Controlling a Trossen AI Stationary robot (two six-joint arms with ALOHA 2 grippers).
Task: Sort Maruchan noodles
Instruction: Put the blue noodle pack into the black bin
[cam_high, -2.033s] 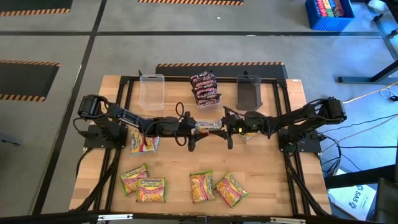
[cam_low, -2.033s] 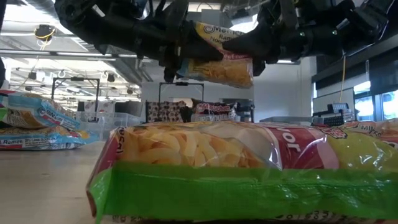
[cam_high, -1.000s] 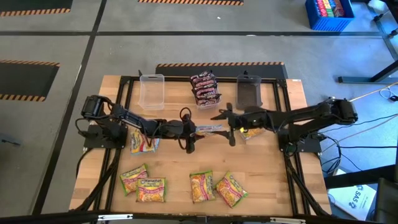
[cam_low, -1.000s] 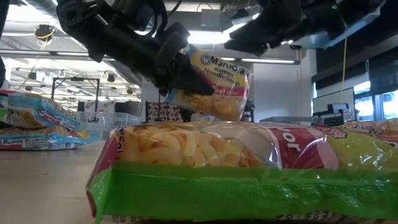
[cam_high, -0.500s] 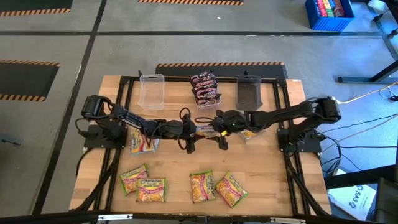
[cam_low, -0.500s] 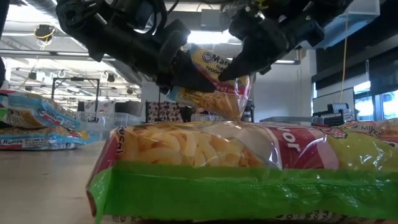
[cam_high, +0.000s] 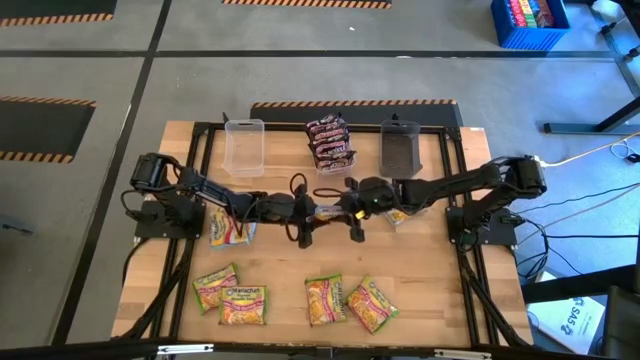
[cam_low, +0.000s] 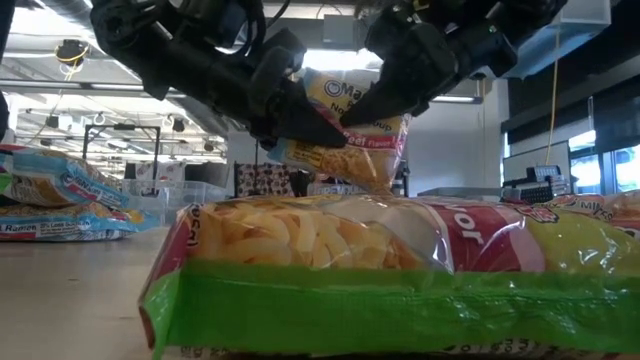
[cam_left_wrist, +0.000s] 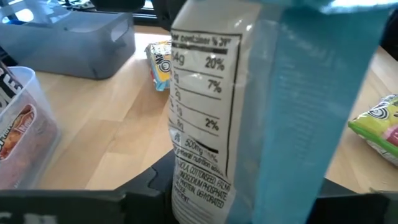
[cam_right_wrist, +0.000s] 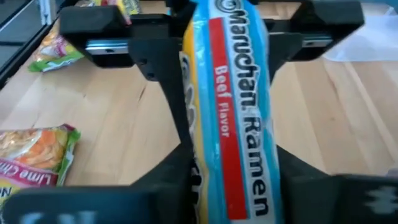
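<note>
Left gripper (cam_high: 312, 208) and right gripper (cam_high: 348, 207) meet above mid-table (cam_high: 440, 280), fingers of both closed on one flat, crinkled blue-edged Beef Flavor Maruchan packet (cam_low: 352, 130), held on edge clear of the wood. Four glossy green-edged packets (cam_high: 230, 296) lie flat along the near edge.

High overhead; low table-level; wrists close on shared packet (cam_right_wrist: 230, 106).

Both end effectors meeting mid-table, apparently on one noodle packet (cam_high: 331, 207)
</note>
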